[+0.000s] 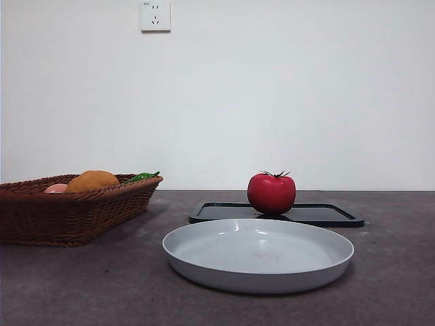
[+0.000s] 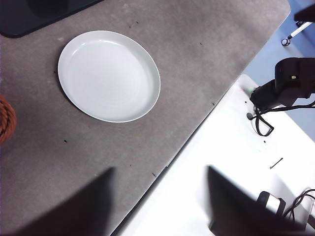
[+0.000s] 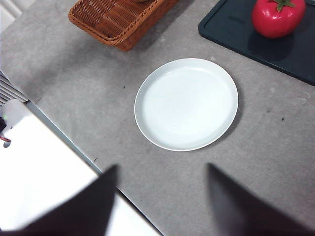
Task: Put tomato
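Both grippers, left gripper (image 2: 160, 196) and right gripper (image 3: 160, 196), hang high above the near table edge, jaws spread apart and empty. Nearest on the grey, speckled table (image 1: 81, 285) lies a round, smooth white plate (image 1: 258, 255). Beyond it, the glossy red tomato (image 1: 271, 193) sits upright on a flat black rectangular tray (image 1: 319, 214). At left stands a brown woven wicker basket (image 1: 68, 214).

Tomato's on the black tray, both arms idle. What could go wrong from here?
1. The tomato is round and glossy, so it may slip or squirt out of a pinch.
2. It sits on the black tray behind the grey plate; a low approach could clip the plate's rim.
3. The left end effector and right end effector, both open, look at the same plate and may crowd each other if both move in.
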You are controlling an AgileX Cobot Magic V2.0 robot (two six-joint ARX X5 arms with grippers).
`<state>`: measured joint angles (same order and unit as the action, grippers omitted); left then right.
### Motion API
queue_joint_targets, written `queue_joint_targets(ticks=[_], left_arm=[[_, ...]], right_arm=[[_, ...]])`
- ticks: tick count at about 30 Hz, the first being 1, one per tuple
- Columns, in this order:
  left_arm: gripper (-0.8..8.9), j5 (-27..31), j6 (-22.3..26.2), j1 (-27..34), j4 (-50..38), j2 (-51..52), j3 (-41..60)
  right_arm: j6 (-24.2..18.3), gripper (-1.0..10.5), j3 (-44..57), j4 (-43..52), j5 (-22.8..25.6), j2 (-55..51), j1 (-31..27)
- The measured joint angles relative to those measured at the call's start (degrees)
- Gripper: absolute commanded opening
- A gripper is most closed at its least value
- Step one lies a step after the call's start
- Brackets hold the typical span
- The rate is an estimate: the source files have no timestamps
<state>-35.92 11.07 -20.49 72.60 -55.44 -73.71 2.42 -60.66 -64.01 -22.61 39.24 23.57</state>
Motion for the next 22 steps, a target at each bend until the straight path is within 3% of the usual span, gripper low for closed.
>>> queue_joint_targets(ticks=[2, 22], left_arm=[[0.09, 0.0, 0.0, 0.0, 0.0, 0.0, 0.0], [0.1, 0.0, 0.0, 0.0, -0.6, 0.0, 0.0]], right_arm=[[0.0, 0.4, 0.0, 0.0, 0.0, 0.0, 0.0], [0.0, 0.1, 0.0, 0.4, 0.0, 0.0, 0.0]])
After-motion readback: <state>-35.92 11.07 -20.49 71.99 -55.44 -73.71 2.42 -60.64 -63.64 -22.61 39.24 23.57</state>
